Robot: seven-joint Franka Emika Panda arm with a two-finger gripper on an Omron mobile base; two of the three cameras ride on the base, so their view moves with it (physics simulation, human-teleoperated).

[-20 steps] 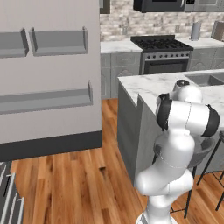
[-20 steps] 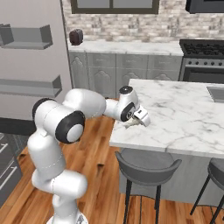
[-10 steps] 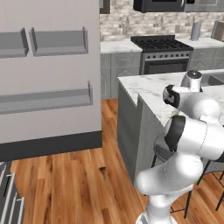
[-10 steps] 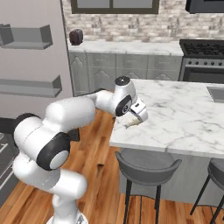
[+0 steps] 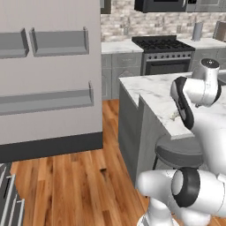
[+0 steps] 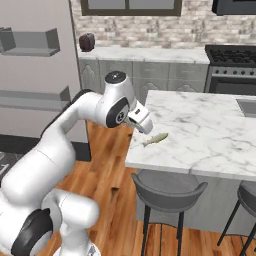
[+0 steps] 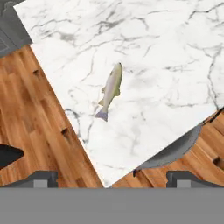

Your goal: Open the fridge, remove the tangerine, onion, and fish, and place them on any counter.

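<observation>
Since released, fish (image 7: 110,89) alone on counter (image 7: 175,57)

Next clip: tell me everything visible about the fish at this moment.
The fish is small and slim, olive-green along the back with a paler belly, small fins and a bluish-grey tail. It lies flat on the white marble counter, near the corner above a grey stool, and nothing else touches it. The open gripper hangs above it, the fingers clear of it. In the right base view it sits just beside the hand.
</observation>
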